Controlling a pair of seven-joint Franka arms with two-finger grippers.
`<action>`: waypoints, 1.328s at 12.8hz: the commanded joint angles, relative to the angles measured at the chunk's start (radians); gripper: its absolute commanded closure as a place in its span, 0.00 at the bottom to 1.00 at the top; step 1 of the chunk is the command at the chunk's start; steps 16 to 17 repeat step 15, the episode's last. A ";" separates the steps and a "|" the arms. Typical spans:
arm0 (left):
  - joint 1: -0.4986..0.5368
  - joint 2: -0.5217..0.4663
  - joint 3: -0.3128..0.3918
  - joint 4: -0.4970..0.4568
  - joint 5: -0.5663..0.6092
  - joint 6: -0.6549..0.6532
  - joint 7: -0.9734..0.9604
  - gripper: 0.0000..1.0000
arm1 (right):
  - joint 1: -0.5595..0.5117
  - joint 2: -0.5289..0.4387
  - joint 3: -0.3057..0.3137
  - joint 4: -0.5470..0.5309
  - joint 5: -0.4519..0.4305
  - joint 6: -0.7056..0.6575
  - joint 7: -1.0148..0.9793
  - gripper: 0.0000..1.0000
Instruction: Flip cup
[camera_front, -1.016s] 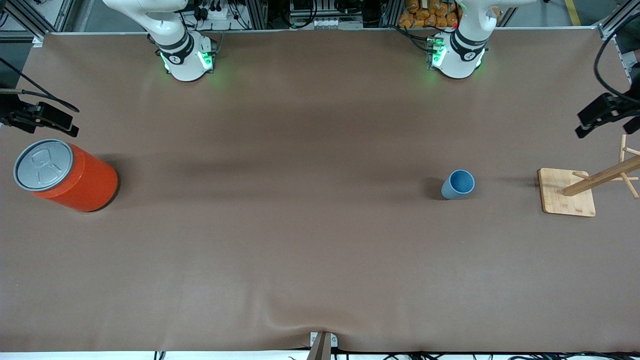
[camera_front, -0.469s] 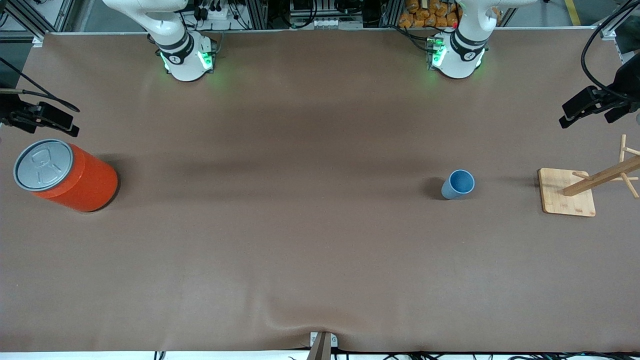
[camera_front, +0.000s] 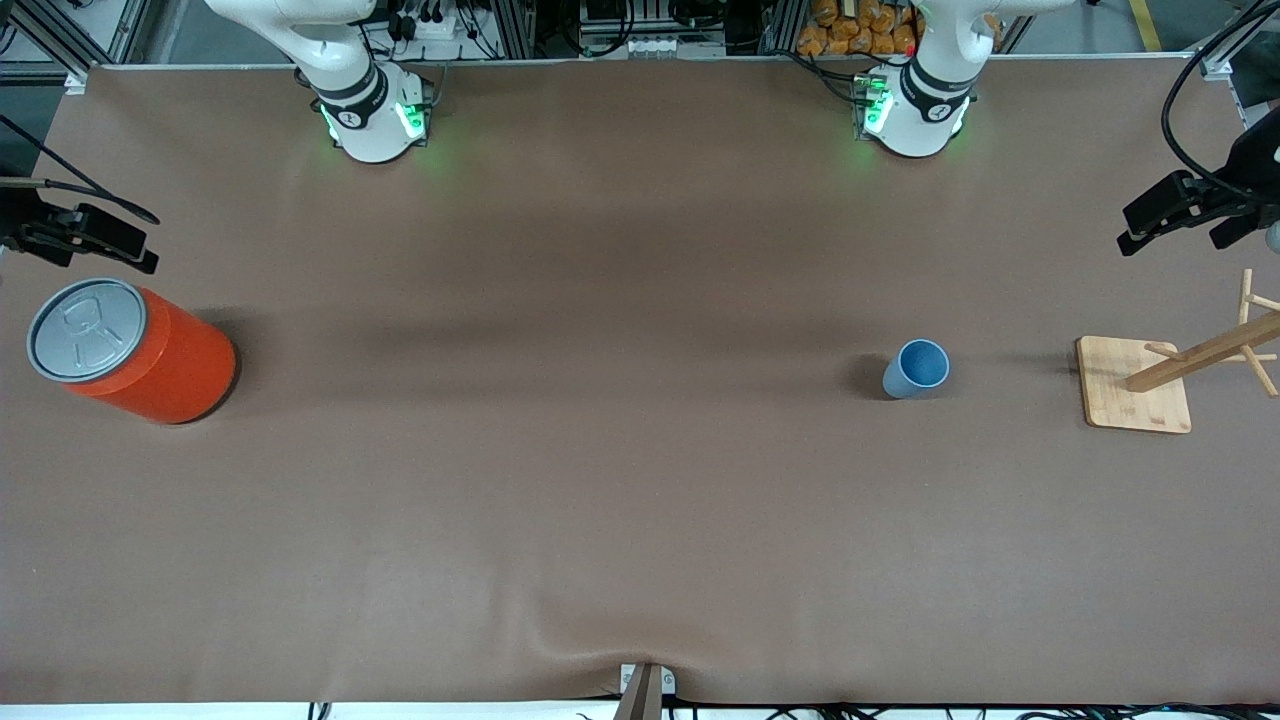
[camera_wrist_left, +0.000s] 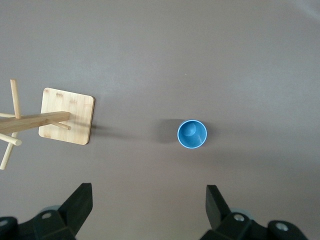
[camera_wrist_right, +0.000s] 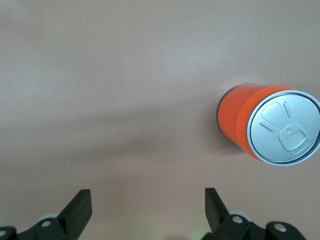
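Surface (camera_front: 620, 480): brown cloth over the whole table, wrinkled at the edge nearest the front camera; it carries three things, all well apart.

Change: against half a second ago nothing on the surface has shifted and both tools sit at the same spots; against a second ago the left tool stands higher in the front view and further in from that view's edge.

Orange can (camera_front: 135, 352): largest thing, upright at the right arm's end of the surface; grey pull-tab lid (camera_wrist_right: 284, 127) closes its top, so what is inside cannot be seen.

Wooden rack (camera_front: 1135, 384): square light-wood base at the left arm's end of the surface, with a pegged post (camera_wrist_left: 32, 121) rising from it; nothing hangs on the pegs that show.

Cup (camera_front: 915, 369): small light-blue tapered cup, upright with its mouth up, between the can and the rack and near the rack; the left wrist view looks straight into it (camera_wrist_left: 192, 134) and shows only its blue bottom, nothing in it.

Left tool (camera_front: 1165, 215): up in the air over the left arm's end of the surface, above the rack's end; fingers (camera_wrist_left: 79, 204) spread wide apart, holding nothing.

Right tool (camera_front: 85, 238): waits in the air over the right arm's end of the surface, beside the can; fingers (camera_wrist_right: 79, 209) spread wide apart, holding nothing.
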 joint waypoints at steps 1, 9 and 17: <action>0.003 0.004 0.000 0.010 -0.013 -0.014 -0.007 0.00 | -0.006 -0.001 0.007 0.012 0.002 -0.013 0.011 0.00; 0.003 0.011 -0.002 0.012 -0.015 -0.023 0.022 0.00 | -0.006 -0.001 0.006 0.014 0.002 -0.013 0.011 0.00; 0.003 0.010 -0.003 0.010 -0.018 -0.052 0.034 0.00 | -0.001 0.001 0.007 0.012 0.000 -0.013 0.011 0.00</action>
